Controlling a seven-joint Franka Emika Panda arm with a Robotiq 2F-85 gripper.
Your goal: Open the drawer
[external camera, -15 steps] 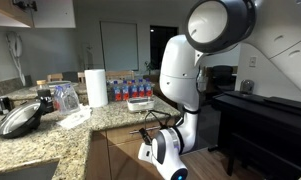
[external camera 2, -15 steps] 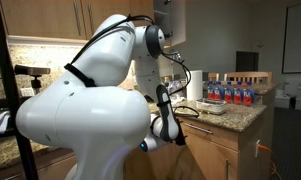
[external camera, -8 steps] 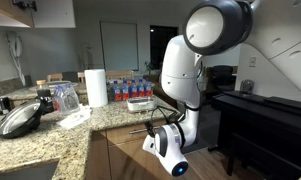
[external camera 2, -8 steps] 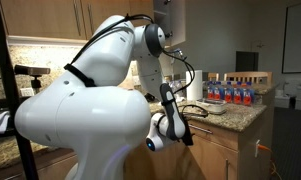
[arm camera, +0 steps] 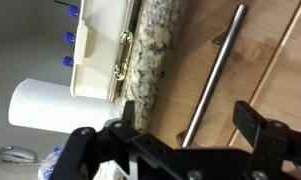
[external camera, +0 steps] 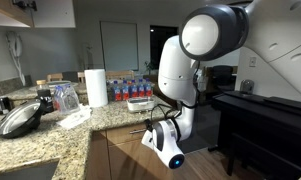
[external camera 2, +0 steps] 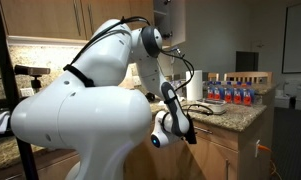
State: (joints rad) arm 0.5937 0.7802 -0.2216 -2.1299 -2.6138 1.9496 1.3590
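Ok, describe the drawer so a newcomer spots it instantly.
Find the speckled granite countertop. Just under its edge sits a shallow light-wood drawer front. Its long silver bar handle, parallel to that edge, marks it out from the surrounding wood.

Kitchen, prob. home. Speckled granite countertop (external camera: 50,135) ran across 7–8 o'clock in an ext. view, light wood base cabinets (external camera: 115,158) under it at 6. Paper towel roll (external camera: 96,87) stood on counter at 10, dark pan (external camera: 20,120) at 8, water bottles (external camera: 130,88) nr centre. Wood upper cabinets (external camera 2: 40,18) at 11. Wrist view: wood drawer (arm camera: 195,50) w/ silver bar handle (arm camera: 215,75) beside granite edge.
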